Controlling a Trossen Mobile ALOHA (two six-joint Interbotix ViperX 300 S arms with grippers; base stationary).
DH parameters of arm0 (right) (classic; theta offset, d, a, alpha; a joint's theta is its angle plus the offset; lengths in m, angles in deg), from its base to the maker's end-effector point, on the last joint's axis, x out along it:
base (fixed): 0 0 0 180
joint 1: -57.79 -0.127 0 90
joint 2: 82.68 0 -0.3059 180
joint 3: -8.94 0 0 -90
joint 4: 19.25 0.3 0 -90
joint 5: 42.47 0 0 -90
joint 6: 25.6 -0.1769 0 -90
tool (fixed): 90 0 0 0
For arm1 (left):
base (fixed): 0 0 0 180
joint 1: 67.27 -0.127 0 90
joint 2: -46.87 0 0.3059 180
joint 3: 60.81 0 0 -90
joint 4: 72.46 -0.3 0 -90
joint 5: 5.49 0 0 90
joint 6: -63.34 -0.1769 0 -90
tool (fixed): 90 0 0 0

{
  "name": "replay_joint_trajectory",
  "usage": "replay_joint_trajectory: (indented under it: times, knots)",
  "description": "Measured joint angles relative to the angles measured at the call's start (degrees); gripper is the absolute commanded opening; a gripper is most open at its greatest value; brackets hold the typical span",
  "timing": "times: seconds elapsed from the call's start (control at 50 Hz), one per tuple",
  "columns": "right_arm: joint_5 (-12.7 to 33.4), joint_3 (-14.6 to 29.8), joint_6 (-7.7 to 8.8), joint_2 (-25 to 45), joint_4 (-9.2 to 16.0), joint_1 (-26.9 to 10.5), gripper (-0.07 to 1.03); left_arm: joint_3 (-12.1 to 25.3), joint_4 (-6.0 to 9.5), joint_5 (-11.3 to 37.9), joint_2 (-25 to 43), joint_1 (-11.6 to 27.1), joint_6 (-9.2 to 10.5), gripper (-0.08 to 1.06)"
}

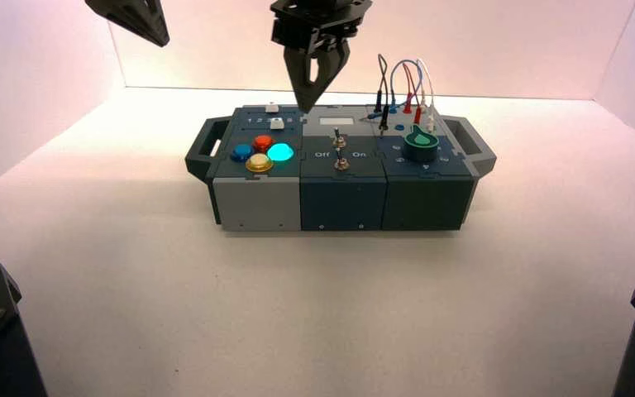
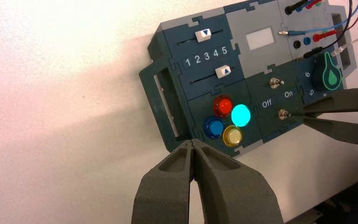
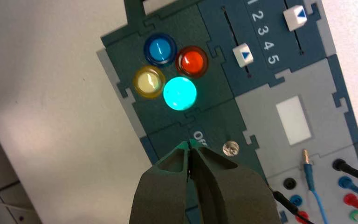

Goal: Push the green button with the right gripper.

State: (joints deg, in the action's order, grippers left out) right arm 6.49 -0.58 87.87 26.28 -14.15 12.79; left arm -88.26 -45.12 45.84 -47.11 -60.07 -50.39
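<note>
One tool [image 3: 189, 143] hovers near four buttons, one lit green [image 3: 180, 94].

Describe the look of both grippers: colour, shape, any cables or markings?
The right gripper is black to dark grey, with two broad fingers tapering to a pointed tip, each with a cut-out opening. The left gripper has the same dark, tapered pair. In the high view the right one's mount is a blocky black body. I see no cables or lettering on either.
</note>
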Motion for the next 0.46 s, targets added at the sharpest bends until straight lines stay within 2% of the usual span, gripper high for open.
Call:
replay_joint_trajectory:
  times: [0.46]
  knots:
    - [0.35,-0.35,0.0,-0.79,-0.18,-0.09,-0.02,0.0,-0.09,-0.35,0.62,-0.18,0.0,-0.03]
